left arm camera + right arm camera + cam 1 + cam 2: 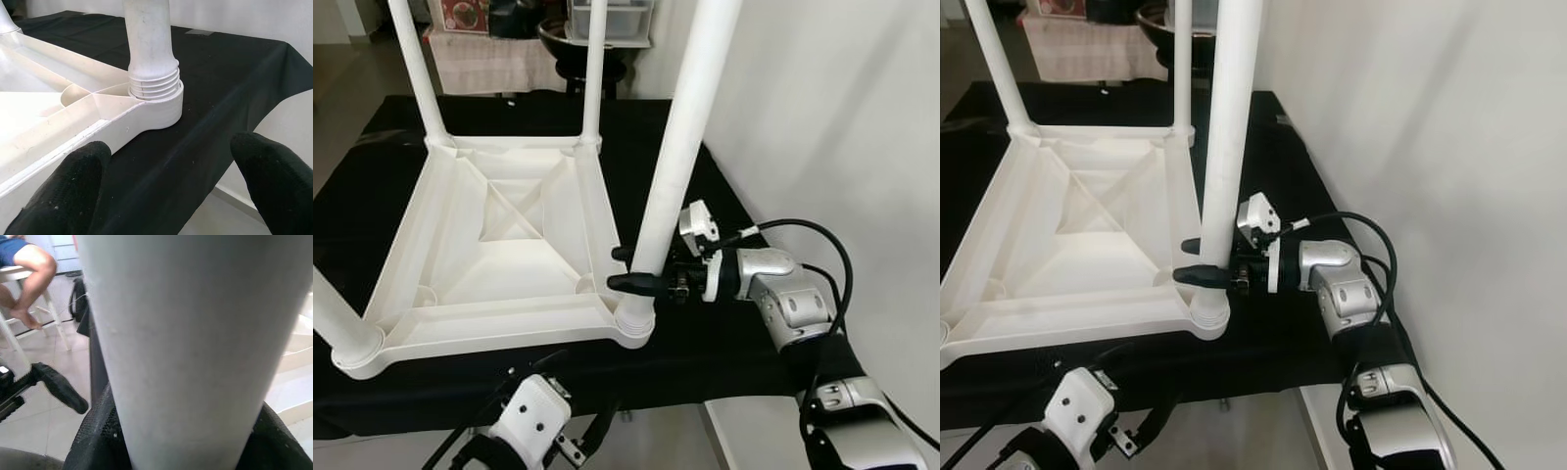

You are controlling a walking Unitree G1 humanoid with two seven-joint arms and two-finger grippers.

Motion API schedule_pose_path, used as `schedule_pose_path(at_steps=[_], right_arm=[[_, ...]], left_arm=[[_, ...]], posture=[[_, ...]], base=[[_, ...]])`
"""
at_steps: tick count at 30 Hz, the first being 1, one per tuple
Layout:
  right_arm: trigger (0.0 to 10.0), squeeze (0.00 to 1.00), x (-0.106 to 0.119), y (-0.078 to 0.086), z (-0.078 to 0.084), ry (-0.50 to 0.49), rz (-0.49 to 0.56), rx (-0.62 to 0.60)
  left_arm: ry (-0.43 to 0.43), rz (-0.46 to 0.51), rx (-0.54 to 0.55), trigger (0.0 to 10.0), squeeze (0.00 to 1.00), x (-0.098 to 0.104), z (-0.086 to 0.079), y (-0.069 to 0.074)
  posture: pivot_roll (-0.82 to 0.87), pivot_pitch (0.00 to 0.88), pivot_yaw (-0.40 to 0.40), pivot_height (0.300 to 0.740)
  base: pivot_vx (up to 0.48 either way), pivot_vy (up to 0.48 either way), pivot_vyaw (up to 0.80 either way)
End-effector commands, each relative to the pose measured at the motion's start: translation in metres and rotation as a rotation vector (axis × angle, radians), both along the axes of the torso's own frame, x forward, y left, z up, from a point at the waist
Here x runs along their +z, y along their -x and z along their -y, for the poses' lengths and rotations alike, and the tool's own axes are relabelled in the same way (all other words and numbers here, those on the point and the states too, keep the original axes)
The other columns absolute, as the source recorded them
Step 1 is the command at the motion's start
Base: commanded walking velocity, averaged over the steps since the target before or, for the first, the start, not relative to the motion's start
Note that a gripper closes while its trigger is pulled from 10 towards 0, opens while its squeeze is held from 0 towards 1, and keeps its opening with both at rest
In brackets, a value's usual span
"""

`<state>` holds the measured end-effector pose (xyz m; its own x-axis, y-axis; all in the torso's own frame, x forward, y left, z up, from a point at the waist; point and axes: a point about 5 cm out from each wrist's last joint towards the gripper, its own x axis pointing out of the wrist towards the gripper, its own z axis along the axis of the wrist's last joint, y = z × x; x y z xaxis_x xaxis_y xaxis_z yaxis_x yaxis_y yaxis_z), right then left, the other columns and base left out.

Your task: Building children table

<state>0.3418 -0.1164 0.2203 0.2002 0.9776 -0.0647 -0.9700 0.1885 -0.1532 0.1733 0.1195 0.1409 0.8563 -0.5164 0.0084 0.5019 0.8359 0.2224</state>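
A white children's table (509, 245) lies upside down on a black cloth (715, 352). Upright white legs stand in its corner sockets. My right gripper (613, 268) is shut on the near-right leg (680, 127) just above its threaded socket (154, 88), with one black finger on each side; up close, that leg (186, 333) sits between the pads. My left gripper (166, 196) hangs open below the table's front edge, near that same corner, its fingers (63, 191) wide apart and holding nothing.
Other legs rise at the far left (416, 69), far right (594, 69) and near left (333, 313) corners. A white wall (842, 117) runs close along the right. A seated person's bare leg (29, 269) shows beyond the table. Furniture stands behind.
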Motion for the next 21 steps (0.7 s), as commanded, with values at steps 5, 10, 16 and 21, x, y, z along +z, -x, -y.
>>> schedule_pose_path(at_steps=[5,10,16,21], right_arm=[[0.0,0.00,-0.014,0.006,0.004,-0.058,-0.051,-0.290],[0.0,0.00,-0.050,0.038,-0.024,-0.155,-0.127,-0.946],[0.0,0.00,-0.056,0.044,-0.047,-0.130,-0.145,-0.905],[0.0,0.00,-0.055,0.043,-0.049,-0.131,-0.154,-0.872]], left_arm=[[-0.004,-0.003,-0.002,10.0,0.00,0.000,0.001,0.001],[-0.010,-0.002,-0.013,10.0,0.00,-0.002,0.000,-0.003],[-0.012,-0.002,-0.016,10.0,0.00,-0.003,-0.002,-0.006],[-0.009,0.001,-0.009,10.0,0.00,-0.003,-0.002,-0.008]], posture=[[0.05,0.158,-0.127,0.740],[0.04,0.139,-0.096,0.740],[0.04,0.127,-0.098,0.740],[0.03,0.124,-0.099,0.740]], base=[[0.000,0.000,0.00],[0.000,0.000,0.00],[0.000,0.000,0.00],[0.000,0.000,0.00]])
